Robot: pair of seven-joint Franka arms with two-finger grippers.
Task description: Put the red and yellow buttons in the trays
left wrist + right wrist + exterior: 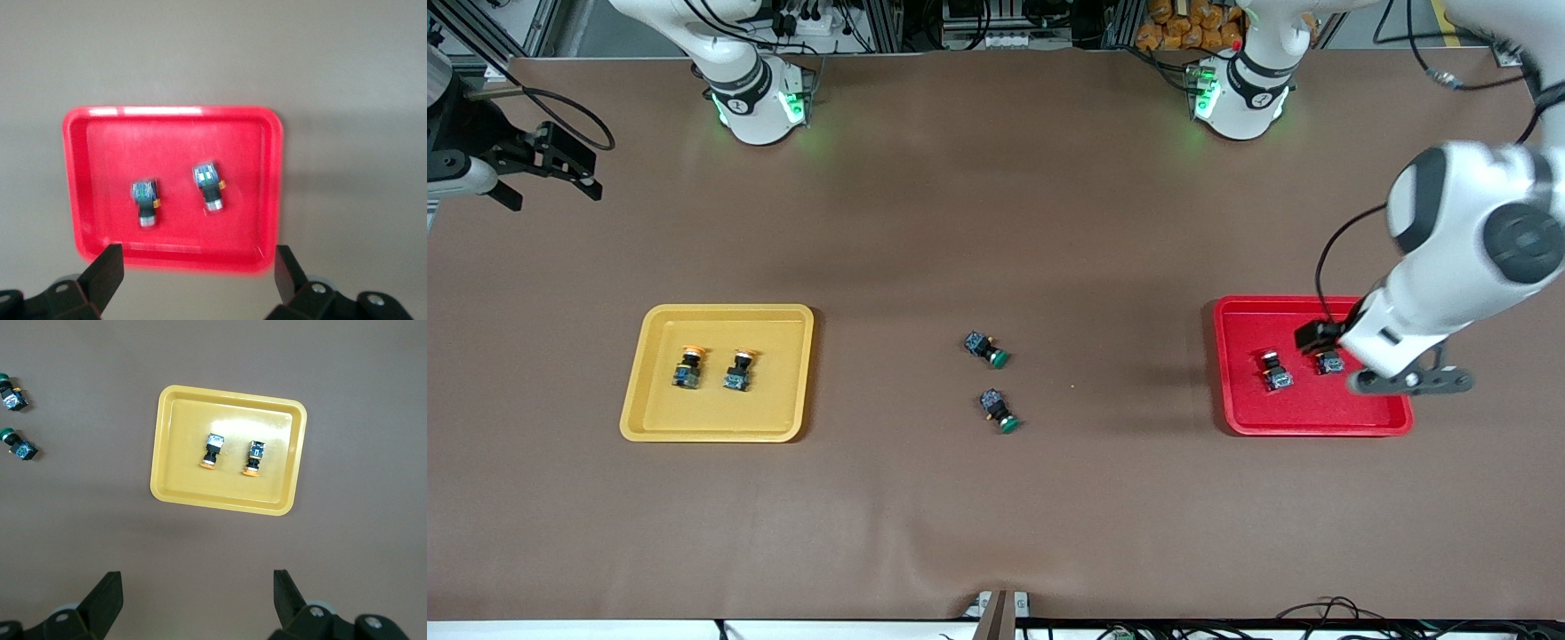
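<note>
The red tray (1316,422) holds two red buttons (1276,371) (1329,361), lying side by side. My left gripper (1409,382) hangs open and empty over the tray's corner toward the left arm's end. In the left wrist view the red tray (173,119) and both buttons (145,199) (209,185) show past the open left gripper (197,273). The yellow tray (716,431) holds two yellow buttons (687,366) (740,369). My right gripper (551,188) is open and empty, raised at the right arm's end of the table. The right wrist view shows the yellow tray (227,503), its buttons (213,450) (255,457) and the right gripper (197,597).
Two green-capped switches (985,348) (999,411) lie on the brown table between the trays, one nearer the front camera. They also show in the right wrist view (12,397) (19,447). Cables and a bracket (996,609) sit at the table's front edge.
</note>
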